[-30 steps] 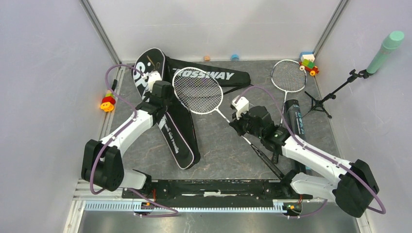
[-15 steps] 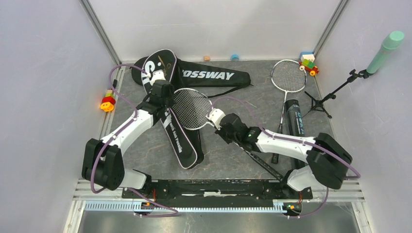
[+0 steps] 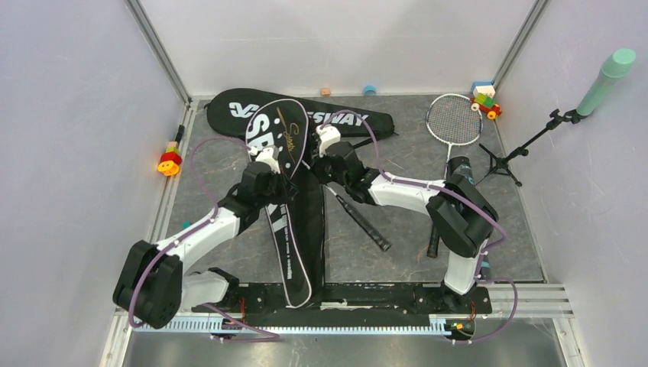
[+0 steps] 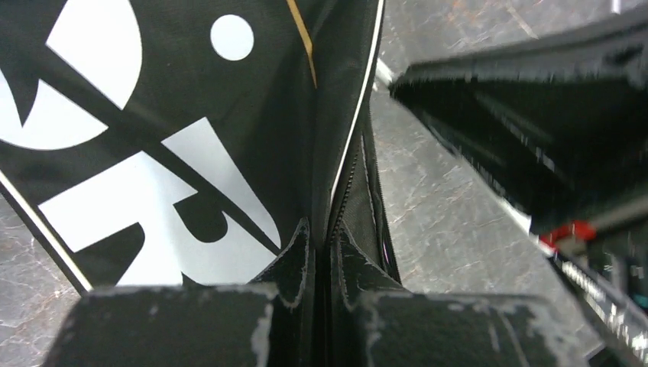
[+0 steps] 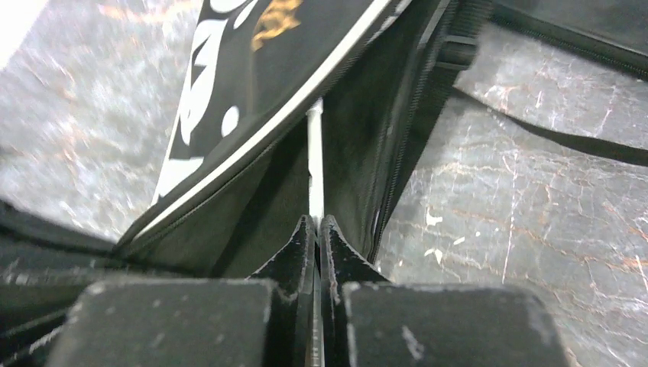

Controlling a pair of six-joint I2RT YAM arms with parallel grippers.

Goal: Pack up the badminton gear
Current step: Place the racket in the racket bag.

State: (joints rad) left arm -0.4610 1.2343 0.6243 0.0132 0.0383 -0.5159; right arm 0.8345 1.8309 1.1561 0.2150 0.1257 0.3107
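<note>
**Racket shaft in right gripper, SPORT bag edge in left**

Left gripper (image 4: 321,229): we read the fingers as pressed together on the zippered edge of the SPORT bag (image 3: 280,131). They pinch its piped rim where the upper flap parts from the lower.

Right gripper (image 5: 316,223): the fingers are closed on the thin white shaft of a racket (image 5: 314,149). The shaft runs forward from the tips into the gap between the bag's two flaps. We cannot see the racket head, as the lettered flap covers that end.

From above, the racket's dark handle points away from the bag toward the near right, over the table (image 3: 359,264). The two grippers sit just beside each other at the bag's wide end. The bag's narrow end reaches the near table edge between the arm bases.

The CROSSWAY bag (image 3: 348,120) lies flat behind, partly under the SPORT bag. A second racket (image 3: 453,118) lies far right, its shaft running past the black tube (image 3: 461,168), which the right arm partly covers. Toy blocks (image 3: 170,159) sit at the left edge, and the tripod with the green tube stands on the table at the right edge.
</note>
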